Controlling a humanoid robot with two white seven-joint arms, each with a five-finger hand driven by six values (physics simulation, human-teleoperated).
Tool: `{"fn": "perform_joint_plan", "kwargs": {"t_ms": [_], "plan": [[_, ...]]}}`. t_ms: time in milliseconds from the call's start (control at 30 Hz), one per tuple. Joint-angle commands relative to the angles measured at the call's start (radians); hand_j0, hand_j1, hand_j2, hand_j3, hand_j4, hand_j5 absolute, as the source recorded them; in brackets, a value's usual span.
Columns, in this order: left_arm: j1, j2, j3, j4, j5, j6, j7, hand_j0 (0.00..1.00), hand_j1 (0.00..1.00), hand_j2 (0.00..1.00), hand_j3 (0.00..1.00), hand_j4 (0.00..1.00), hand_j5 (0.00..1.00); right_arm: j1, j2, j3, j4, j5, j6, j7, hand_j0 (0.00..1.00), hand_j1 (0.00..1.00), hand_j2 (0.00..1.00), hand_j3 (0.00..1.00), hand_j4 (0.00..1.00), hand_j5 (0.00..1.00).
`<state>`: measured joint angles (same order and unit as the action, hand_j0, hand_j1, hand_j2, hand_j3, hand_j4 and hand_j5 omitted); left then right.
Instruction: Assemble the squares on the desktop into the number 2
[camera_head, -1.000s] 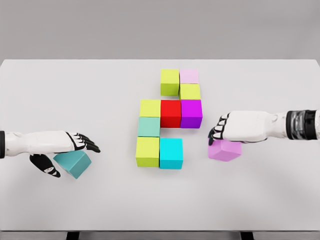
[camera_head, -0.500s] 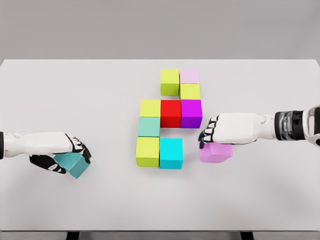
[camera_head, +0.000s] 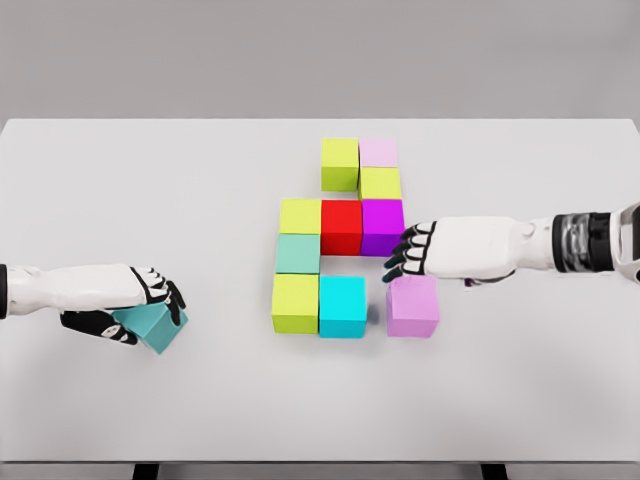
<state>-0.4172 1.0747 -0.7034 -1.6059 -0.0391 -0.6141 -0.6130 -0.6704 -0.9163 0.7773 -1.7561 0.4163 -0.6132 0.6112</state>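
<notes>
Teal cube (camera_head: 152, 326) half-hidden under left robot hand (camera_head: 130, 300)

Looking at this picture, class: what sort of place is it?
Probably a simulated tabletop test scene: a plain white table, bright coloured cubes such as the cyan cube, and a bare grey backdrop.

The cluster of cubes (camera_head: 340, 235) fills the middle of the bench (camera_head: 150, 180), packed face to face, so no fingers could slip between them. A notch stays open below the red cube (camera_head: 341, 226), above the cyan cube (camera_head: 342, 305). A narrow gap parts the cyan cube from the lilac cube (camera_head: 413, 306). The right hand (camera_head: 450, 250) lies over the lilac cube's far edge, blocking the way in from the right. The left hand (camera_head: 115, 295) and teal cube (camera_head: 150, 325) occupy the near left. The bench's far left, far right and near edge are open.
</notes>
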Motion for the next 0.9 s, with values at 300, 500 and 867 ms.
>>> {"fn": "perform_joint_plan", "kwargs": {"t_ms": [300,500,867], "plan": [[-0.012,-0.044,0.042,0.007,0.013,0.003,0.002,0.25,0.25,0.25,0.25,0.25,0.25,0.037,-0.286,-0.015,0.0,-0.064,0.002,0.0,1.0,1.0,1.0,1.0,1.0,1.0],[-0.02,-0.087,0.087,0.035,0.015,0.003,0.002,0.24,0.24,0.24,0.24,0.24,0.24,0.058,-0.24,-0.013,0.0,-0.062,0.002,0.0,1.0,1.0,1.0,1.0,1.0,1.0],[-0.136,-0.217,0.082,0.156,0.007,0.003,0.002,0.23,0.23,0.23,0.23,0.23,0.23,0.061,-0.184,0.025,-0.002,-0.06,0.002,0.0,1.0,1.0,1.0,1.0,1.0,1.0]]}}
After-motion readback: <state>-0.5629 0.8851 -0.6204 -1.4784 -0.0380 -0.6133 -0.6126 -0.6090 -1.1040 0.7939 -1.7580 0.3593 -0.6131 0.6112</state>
